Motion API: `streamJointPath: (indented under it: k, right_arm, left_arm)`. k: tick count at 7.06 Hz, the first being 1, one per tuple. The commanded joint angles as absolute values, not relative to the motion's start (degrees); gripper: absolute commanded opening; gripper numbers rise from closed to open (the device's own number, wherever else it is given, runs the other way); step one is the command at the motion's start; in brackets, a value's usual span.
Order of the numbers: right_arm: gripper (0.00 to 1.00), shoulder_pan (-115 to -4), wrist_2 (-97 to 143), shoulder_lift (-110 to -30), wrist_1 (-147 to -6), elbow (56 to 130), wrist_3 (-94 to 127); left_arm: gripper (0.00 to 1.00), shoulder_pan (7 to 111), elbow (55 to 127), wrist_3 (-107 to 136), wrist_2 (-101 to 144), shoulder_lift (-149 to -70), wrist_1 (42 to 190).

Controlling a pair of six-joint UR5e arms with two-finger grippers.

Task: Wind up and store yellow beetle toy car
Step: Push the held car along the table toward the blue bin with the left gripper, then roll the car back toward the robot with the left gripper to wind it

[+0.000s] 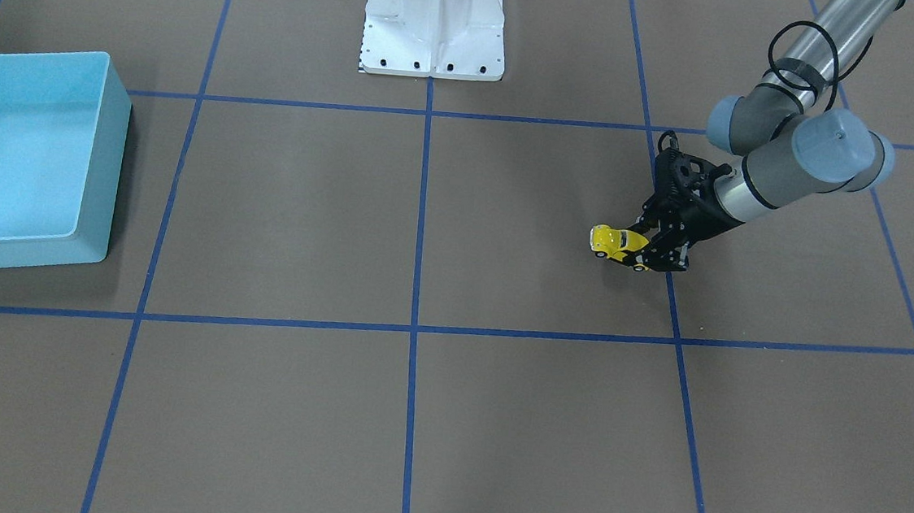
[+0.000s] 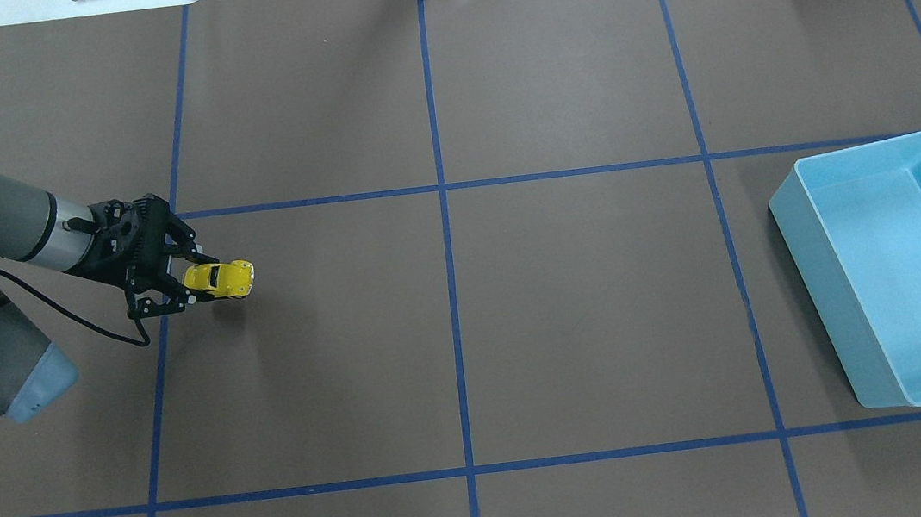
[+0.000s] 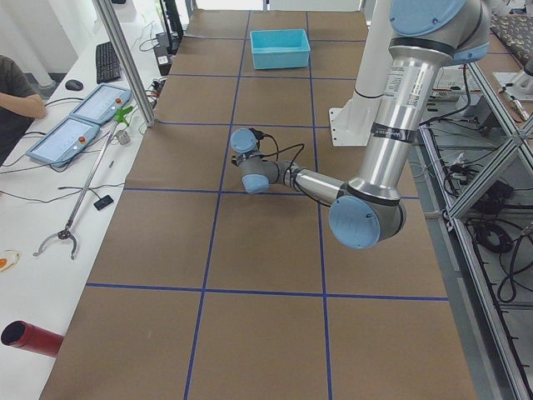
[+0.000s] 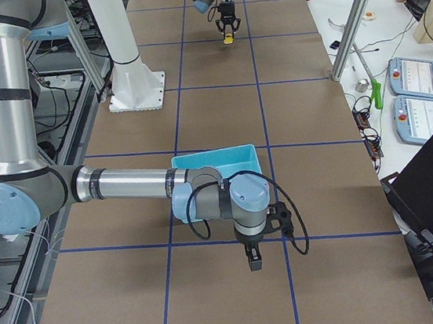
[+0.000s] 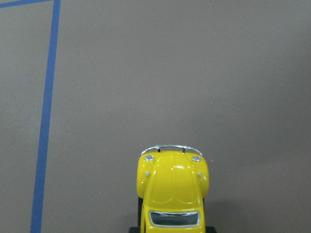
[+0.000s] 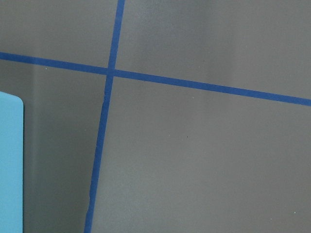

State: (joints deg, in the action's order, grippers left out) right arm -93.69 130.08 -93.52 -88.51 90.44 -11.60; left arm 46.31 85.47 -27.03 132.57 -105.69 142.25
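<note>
Two hands to account for. Found the left hand [image 2: 199, 281] clamped across the tail of the yellow beetle toy car [image 2: 227, 278], one finger on each flank and the wrist pointing mostly down. Confirmed from the left wrist view: bonnet and front bumper project straight ahead of the fingers, with nothing but bare surface [image 2: 521, 330] beyond.

Judged the reason for this hold as follows. Gripping the tail keeps the wheels underneath and the nose free, which suits dragging the car backward to load a pull-back spring. Judged the winding step as in hand and storage as not yet begun. Cannot tell whether the wheels bear on the surface or ride just clear of it; noted only a tight shadow below the body.

Placed the car well apart from the light blue bin [image 2: 837, 302], at the opposite end of the surface, with its nose turned toward the bin's end. Marked a blue tape line [image 2: 159, 414] on the side of the car away from the bin, passing under the hand's body.

Located the right hand [image 4: 254, 258] near the bin, pointing down off one corner, with a sliver of bin wall at the edge of its wrist view. Cannot tell whether its fingers are apart or together. Judged it as waiting beside the bin.
</note>
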Motion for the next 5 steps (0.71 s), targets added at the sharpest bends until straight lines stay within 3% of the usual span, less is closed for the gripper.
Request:
streamJointPath:
  k: [1,5]
  right_arm:
    - [1.0,-93.7,130.1,-93.5,-88.5,90.4,-11.6]
    - [1.0,-93.7,130.1,-93.5,-88.5,90.4,-11.5]
  left_arm:
    - [0.03,45.4,83.3,-26.9,132.5,-106.3,142.0]
    - [0.03,45.6,83.1,-27.0,133.1,-105.5,141.9]
